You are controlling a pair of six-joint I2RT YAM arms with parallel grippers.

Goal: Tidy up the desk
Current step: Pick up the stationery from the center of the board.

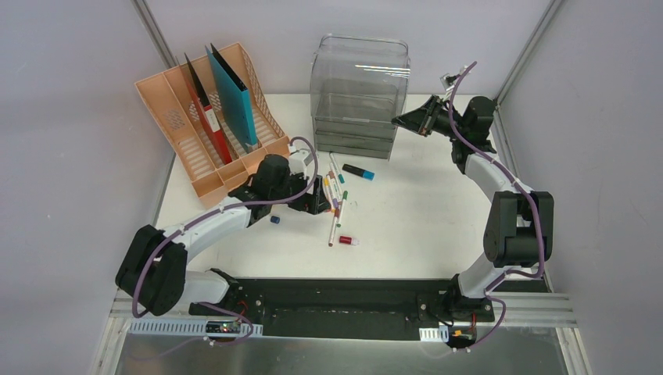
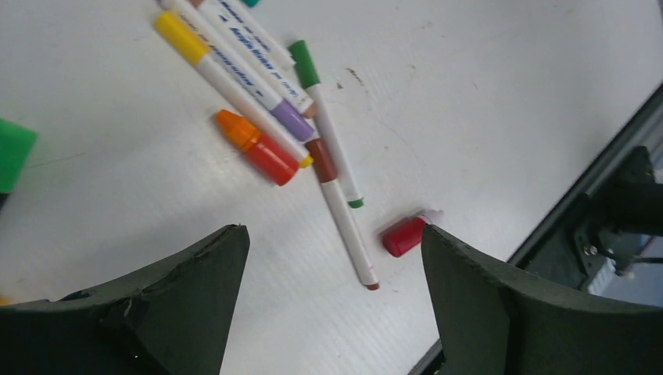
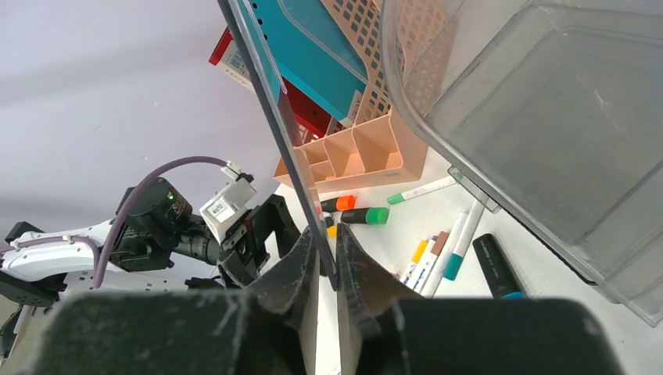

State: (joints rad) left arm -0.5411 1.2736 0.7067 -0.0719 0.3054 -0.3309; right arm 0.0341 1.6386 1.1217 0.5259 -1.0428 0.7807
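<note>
Left gripper: jaws spread wide with nothing between them; it hangs low over the desk, a little left of the middle.
Below the jaws: a white marker with a brown band lies on the bare top between the two fingers; a loose red cap sits just beside the right finger, on the side of the near edge.
Long axis: the marker runs steeply across the line on which the fingers close, so a straight drop looks enough, with little or no wrist turn.
Further out: an orange crayon, a yellow-capped marker and a green-capped marker lie bunched together towards the far edge; some touch.
Right gripper: fingers pinched on a thin clear edge of the clear drawer box, at the far edge; well apart from the markers.
Nearer arm: the left, plainly.
Risk: closing may nudge the red cap.
</note>
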